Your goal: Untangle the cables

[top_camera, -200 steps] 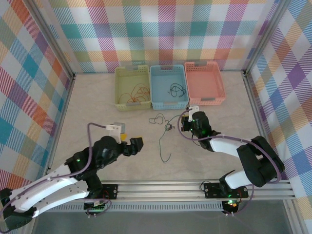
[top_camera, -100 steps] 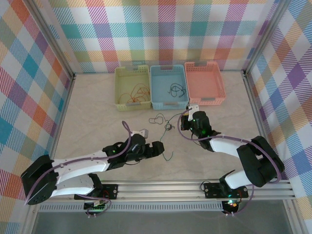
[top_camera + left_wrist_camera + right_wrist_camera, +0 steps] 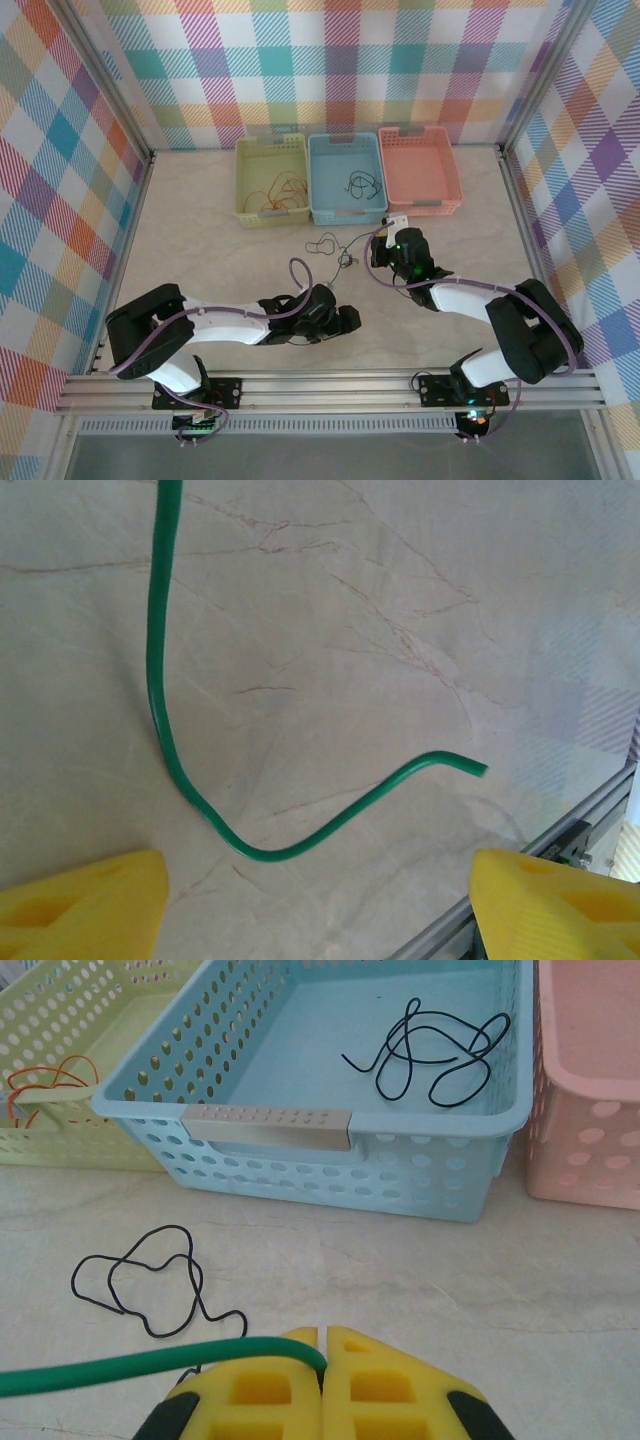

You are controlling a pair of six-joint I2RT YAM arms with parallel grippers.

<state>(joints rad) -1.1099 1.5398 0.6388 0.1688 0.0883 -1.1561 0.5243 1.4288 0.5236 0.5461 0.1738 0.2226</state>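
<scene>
On the table (image 3: 200,260), the right tool (image 3: 322,1355) pinches the green cable (image 3: 120,1368); the left tool (image 3: 318,905) stands open.

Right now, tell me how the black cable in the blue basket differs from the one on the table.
The basket black cable lies alone inside the blue basket. The table black cable lies on the table, its tail meeting the green cable pinched by the right gripper. The basket one is bunched in overlapping loops, while the table one spreads wider. Both are thin, black and looped.
</scene>
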